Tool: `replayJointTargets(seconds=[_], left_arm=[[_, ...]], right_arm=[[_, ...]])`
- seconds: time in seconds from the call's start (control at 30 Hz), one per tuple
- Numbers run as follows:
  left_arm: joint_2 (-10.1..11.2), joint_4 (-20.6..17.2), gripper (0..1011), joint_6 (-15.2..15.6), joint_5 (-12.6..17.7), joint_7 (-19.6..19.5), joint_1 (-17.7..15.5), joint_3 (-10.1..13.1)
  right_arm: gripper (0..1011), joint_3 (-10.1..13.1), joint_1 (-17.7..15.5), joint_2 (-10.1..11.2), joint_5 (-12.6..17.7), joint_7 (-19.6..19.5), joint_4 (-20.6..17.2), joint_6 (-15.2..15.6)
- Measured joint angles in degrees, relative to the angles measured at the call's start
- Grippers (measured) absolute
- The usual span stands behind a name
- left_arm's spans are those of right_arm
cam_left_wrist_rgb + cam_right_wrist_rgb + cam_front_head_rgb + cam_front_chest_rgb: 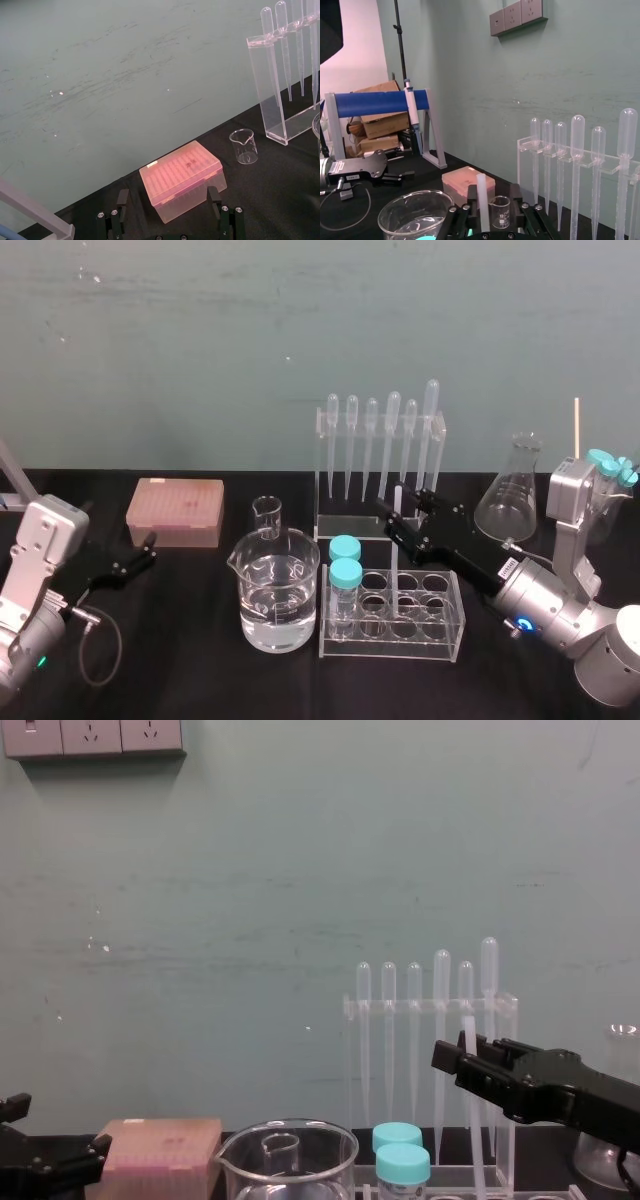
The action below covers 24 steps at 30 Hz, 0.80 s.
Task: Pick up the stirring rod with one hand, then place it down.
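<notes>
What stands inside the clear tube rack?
Two teal-capped tubes and the stirring rod, upright between the right gripper's opening fingers, which surround its upper part; its lower end is unclear. The left gripper is parked near the pink box.

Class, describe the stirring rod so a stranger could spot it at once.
Find the clear test-tube rack in front, holding two teal-capped tubes. The stirring rod stands upright in it, between the right gripper's opening fingers; the left gripper idles far left. Unlike the bulb-topped pipettes behind, it is straight, milky and evenly thin.

The stirring rod (482, 200) is milky white; 2 caps (346, 573) are teal, the tip box (175, 511) pink, tabletop (180, 640) black, wall (200, 340) pale green.
</notes>
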Motion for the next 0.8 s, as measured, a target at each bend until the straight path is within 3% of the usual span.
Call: replayJointTargets(seconds=[0.07,0.27,0.3,0.37,0.67,0.8], left_arm=[[0.0,0.0,1000,0.0,0.0,0.0,0.0,0.0],[0.0,0.0,1000,0.0,0.0,0.0,0.0,0.0],[0.0,0.0,1000,0.0,0.0,0.0,0.0,0.0],[0.0,0.0,1000,0.0,0.0,0.0,0.0,0.0],[0.0,0.0,1000,0.0,0.0,0.0,0.0,0.0],[0.0,0.0,1000,0.0,0.0,0.0,0.0,0.0]], right_arm=[[489,0.0,0.01,0.0,0.0,0.0,0.0,0.0],[633,0.0,0.03,0.0,0.02,0.02,0.0,0.0],[715,0.0,0.03,0.0,0.03,0.02,0.0,0.0],[784,0.0,0.03,0.0,0.04,0.03,0.0,0.0],[996,0.02,-0.01,0.01,0.06,0.01,-0.07,0.06],[1003,0.42,-1.0,0.52,0.08,-1.05,-1.73,0.94]])
